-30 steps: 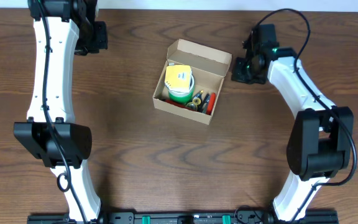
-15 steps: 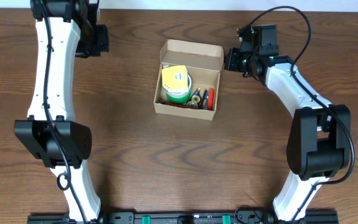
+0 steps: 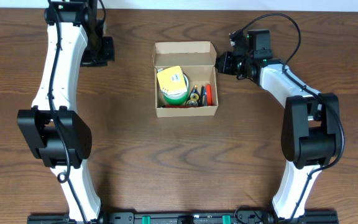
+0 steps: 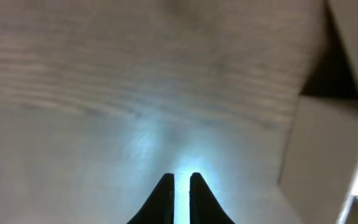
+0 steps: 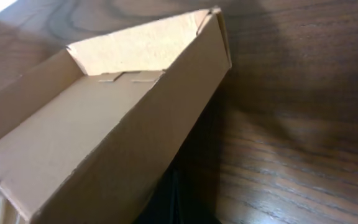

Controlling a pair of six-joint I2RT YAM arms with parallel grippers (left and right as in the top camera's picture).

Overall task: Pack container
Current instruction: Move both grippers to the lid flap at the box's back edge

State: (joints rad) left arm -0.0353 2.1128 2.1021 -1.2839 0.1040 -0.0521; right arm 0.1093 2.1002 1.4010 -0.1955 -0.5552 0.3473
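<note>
L fingers point(image 4: 164, 198) together, empty; R fingers point(image 5: 190, 209) together at container point(image 5: 98, 130) flap.

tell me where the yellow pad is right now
In the overhead view, the yellow pad lies inside the cardboard box, in its left half, atop the green tape roll.

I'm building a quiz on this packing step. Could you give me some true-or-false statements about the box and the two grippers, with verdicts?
1. The container has its lid flap open. True.
2. The yellow pad lies on the table beside the container. False: it is inside the container, on top of the green roll.
3. The left gripper holds a tape roll. False: it is shut on nothing, over bare table.
4. The right gripper is close to the container's right side, near the lid. True.
</note>
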